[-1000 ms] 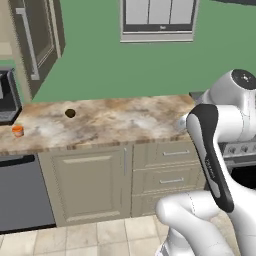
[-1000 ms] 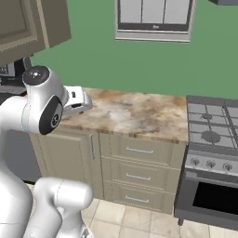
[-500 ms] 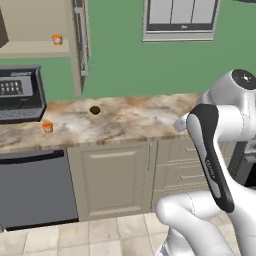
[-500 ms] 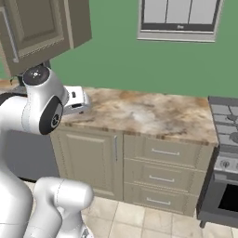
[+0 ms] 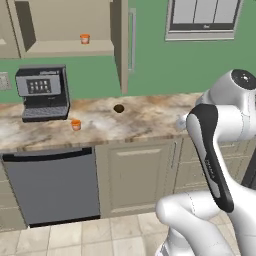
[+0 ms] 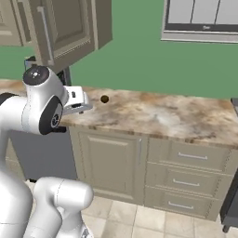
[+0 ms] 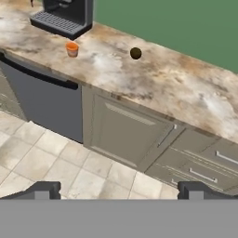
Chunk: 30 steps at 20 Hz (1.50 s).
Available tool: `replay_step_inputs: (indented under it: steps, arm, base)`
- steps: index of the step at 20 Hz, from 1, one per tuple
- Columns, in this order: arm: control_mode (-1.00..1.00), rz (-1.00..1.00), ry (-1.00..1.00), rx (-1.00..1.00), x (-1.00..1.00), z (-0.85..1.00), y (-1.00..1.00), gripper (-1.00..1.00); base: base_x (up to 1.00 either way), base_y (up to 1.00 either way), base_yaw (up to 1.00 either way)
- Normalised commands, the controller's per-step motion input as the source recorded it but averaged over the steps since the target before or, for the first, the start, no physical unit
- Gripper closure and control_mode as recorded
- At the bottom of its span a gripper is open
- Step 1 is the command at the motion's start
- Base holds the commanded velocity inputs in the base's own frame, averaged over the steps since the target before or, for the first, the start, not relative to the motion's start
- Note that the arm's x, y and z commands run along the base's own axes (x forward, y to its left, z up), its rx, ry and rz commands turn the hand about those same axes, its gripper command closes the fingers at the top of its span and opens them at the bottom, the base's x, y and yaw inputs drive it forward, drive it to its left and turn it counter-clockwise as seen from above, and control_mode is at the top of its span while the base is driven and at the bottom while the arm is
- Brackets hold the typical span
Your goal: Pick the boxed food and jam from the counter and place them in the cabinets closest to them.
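The jam sits on the counter just beside the coffee machine, a tiny, rigid, likely light and slippery jar best pinched across its sides, while the gripper hangs with fingertips wide apart, empty.

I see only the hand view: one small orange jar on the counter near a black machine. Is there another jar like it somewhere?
Observer: Yes. In the left base view a second orange jar stands on the shelf of the open wall cabinet, above the coffee machine.
Operator: And the jar on the counter, where is it from the machine?
Observer: The jam stands on the counter just in front of the machine's right corner, apart from it.
Operator: Is the pincer holding something?
Observer: The pincer is open, nothing between its fingertips.
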Motion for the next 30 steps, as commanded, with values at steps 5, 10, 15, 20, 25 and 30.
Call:
replay_step_inputs:
  steps: [5,10,15,20,25,30]
  arm:
    - [1.00,0.00,0.00,0.00,0.00,0.00,0.00,-1.00]
    - [1.00,0.00,0.00,0.00,0.00,0.00,0.00,-1.00]
    - [1.00,0.00,0.00,0.00,0.00,0.00,0.00,-1.00]
    - [1.00,0.00,0.00,0.00,0.00,0.00,0.00,-1.00]
    - [1.00,0.00,0.00,0.00,0.00,0.00,0.00,-1.00]
    - [1.00,0.00,0.00,0.00,0.00,0.00,0.00,-1.00]
  base:
    - [-0.22,0.63,0.00]
    - [-0.22,0.62,0.00]
    - [-0.18,0.62,0.00]
    - [-0.16,0.61,0.00]
    - [-0.13,0.49,0.00]
    - [0.00,0.06,0.00]
